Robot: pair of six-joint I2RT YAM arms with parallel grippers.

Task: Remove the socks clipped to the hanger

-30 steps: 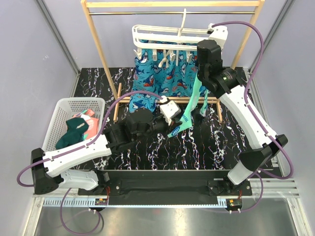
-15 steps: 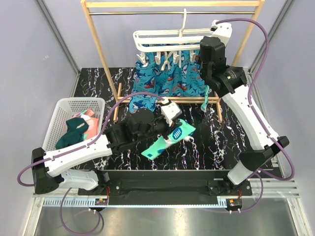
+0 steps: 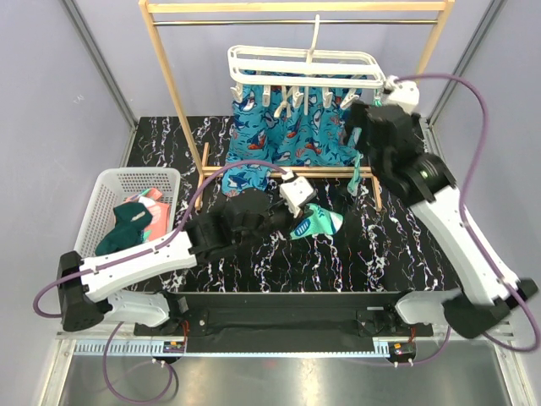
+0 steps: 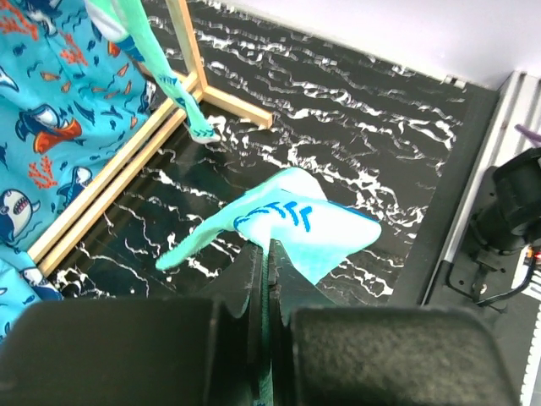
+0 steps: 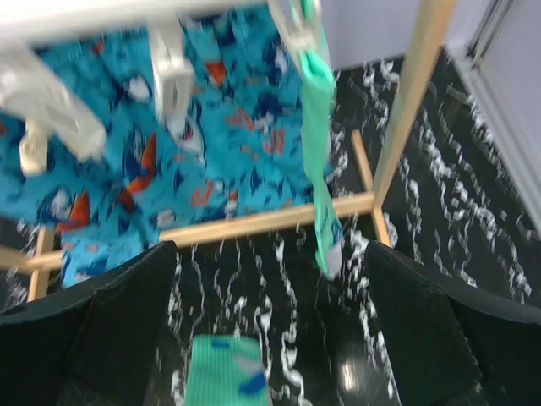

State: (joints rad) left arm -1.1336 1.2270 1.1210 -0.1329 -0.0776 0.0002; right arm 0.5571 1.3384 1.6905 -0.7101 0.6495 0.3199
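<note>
The white hanger point(image 3: 304, 66) hangs from the metal rod with a bright blue shark-print cloth point(image 3: 287, 135) clipped under it. A mint-green sock point(image 3: 358, 169) dangles from a peg at its right end. My left gripper point(image 3: 304, 218) is shut on another mint-green sock point(image 3: 319, 223), which droops above the table. In the left wrist view the fingertips point(image 4: 269, 249) pinch that sock point(image 4: 313, 228). My right gripper point(image 3: 358, 144) stands open beside the hanger's right end, holding nothing. Its wrist view shows the clipped mint sock point(image 5: 319, 152) ahead and the blue cloth point(image 5: 211, 144).
A white mesh basket point(image 3: 108, 182) at the left holds a dark teal sock point(image 3: 125, 227) and a coral-pink one point(image 3: 150, 200). The wooden stand's base bars point(image 3: 287, 173) and right post point(image 5: 414, 93) lie close to both grippers.
The mint sock came off its peg and my left gripper drew it down toward the table. My right gripper opened wide and pulled back toward me; the hanger's right end sank.
</note>
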